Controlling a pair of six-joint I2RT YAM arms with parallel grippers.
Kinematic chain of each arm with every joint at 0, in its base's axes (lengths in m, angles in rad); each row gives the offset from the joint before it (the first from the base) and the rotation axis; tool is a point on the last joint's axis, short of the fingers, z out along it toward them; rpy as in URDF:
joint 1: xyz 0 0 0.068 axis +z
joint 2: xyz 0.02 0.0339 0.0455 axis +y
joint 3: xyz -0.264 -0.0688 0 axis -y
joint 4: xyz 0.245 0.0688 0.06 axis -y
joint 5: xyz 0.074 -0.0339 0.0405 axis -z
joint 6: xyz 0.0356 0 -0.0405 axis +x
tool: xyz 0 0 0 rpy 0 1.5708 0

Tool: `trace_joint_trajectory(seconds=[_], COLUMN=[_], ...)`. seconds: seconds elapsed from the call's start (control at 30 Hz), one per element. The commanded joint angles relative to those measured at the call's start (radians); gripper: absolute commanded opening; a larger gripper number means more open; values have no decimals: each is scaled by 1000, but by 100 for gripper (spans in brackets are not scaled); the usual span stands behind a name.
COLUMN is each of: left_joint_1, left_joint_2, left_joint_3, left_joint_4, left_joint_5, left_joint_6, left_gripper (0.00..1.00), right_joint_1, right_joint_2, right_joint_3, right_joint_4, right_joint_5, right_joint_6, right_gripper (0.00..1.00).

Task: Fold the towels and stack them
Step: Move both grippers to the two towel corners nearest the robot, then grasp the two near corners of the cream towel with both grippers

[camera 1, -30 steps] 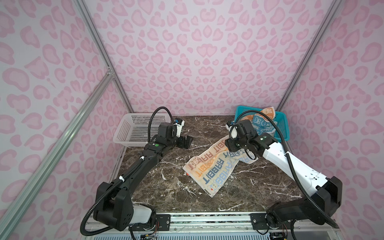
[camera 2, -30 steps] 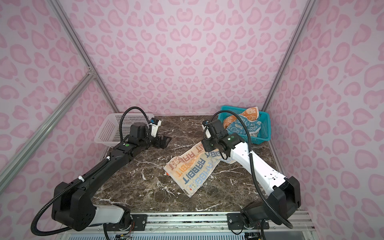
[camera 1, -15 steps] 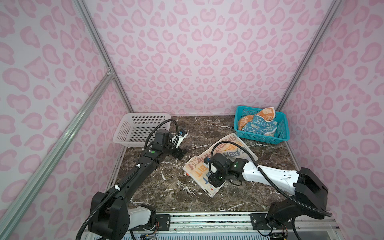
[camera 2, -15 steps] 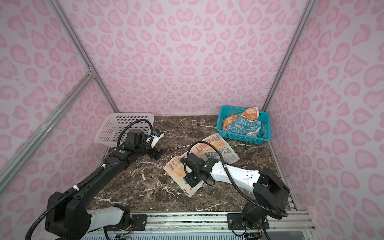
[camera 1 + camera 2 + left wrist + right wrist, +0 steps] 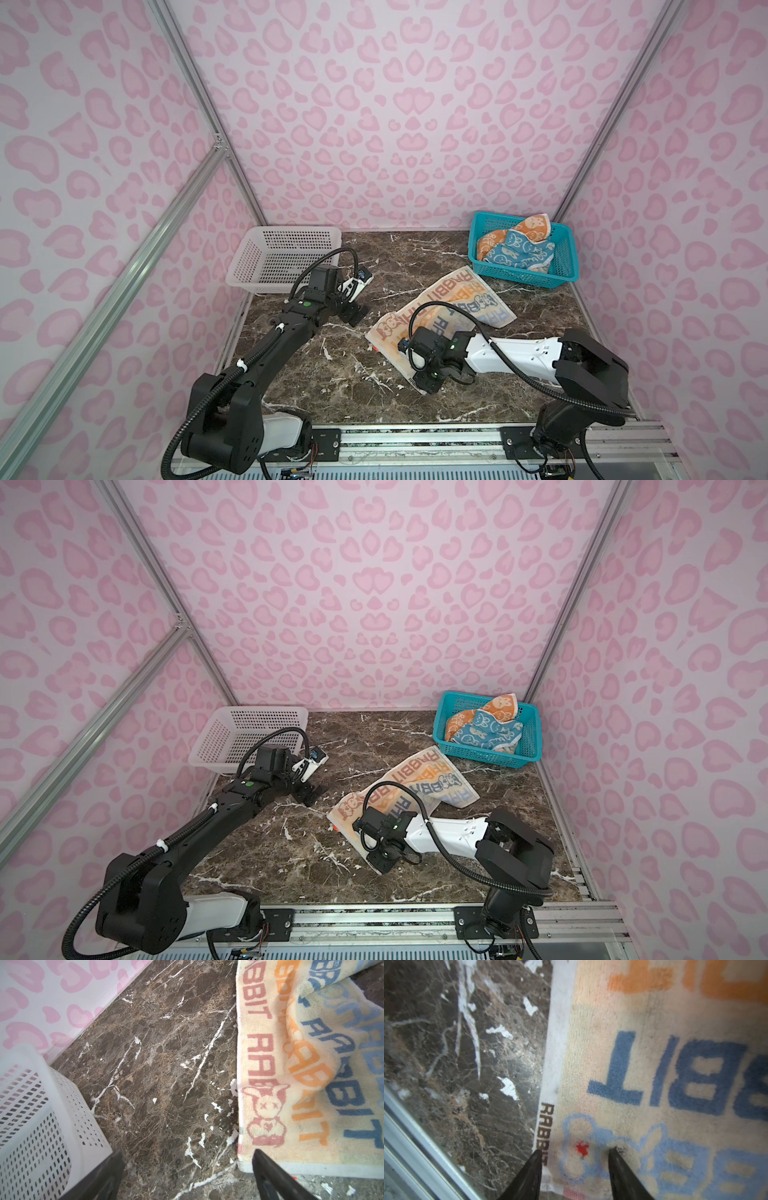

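Note:
The cream towel (image 5: 453, 303) (image 5: 419, 779) with RABBIT lettering lies mid-table, its far right corner flopped over. My right gripper (image 5: 424, 380) (image 5: 380, 860) (image 5: 574, 1153) is down on the towel's near corner (image 5: 654, 1064), jaws narrowly apart: one fingertip (image 5: 537, 1155) at the hem, the other pressed into the pile. My left gripper (image 5: 353, 316) (image 5: 309, 796) (image 5: 187, 1159) hangs wide open over bare marble, just left of the towel's left corner (image 5: 291, 1064). The blue towel (image 5: 519, 253) (image 5: 482, 733) and orange towel (image 5: 536, 226) (image 5: 498, 706) lie crumpled in the teal basket.
The teal basket (image 5: 523, 276) (image 5: 486, 758) stands at the back right. A white basket (image 5: 282, 257) (image 5: 245, 733) (image 5: 52, 1115) sits at the back left, close beside my left gripper. The table's front rail (image 5: 415, 1136) runs near the towel's near corner.
My right arm swung from the towel's far edge by the teal basket to its near corner, and its jaws have narrowed. My left gripper shifted slightly nearer, staying open.

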Motion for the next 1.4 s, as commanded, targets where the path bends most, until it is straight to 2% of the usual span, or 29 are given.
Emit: trace_joint_trajectory(seconds=[0.0,0.1,0.13,0.37,0.63,0.77,0.97,1.13,1.37], left_joint_1=[0,-1,-3,-45,-125,-197,-274,-315,-375], left_joint_2=[3,6,8,16,36,66,107,93,114], left_joint_3=[-3,-8,-11,-45,-69,-80,-104,-142,-204], left_joint_4=[-7,-8,-9,-23,-26,-13,5,25,76], left_joint_5=[28,49,55,43,39,17,-50,-63,-98], left_joint_6=[23,31,31,57,84,129,224,271,291], left_gripper=[97,97,97,97,97,97,99,100,98], right_joint_1=[-1,-28,-50,-184,-321,-375,-380,-385,-385], right_joint_2=[20,31,34,80,108,50,-44,-110,-231], right_joint_3=[4,2,3,49,88,97,61,40,-69], right_joint_4=[-79,-112,-112,-150,-176,-168,-146,-138,-70], right_joint_5=[64,129,115,127,219,195,173,155,60], right_joint_6=[-44,-50,-57,-111,-208,-228,-242,-251,-396], right_gripper=[38,26,25,23,22,28,37,42,44])
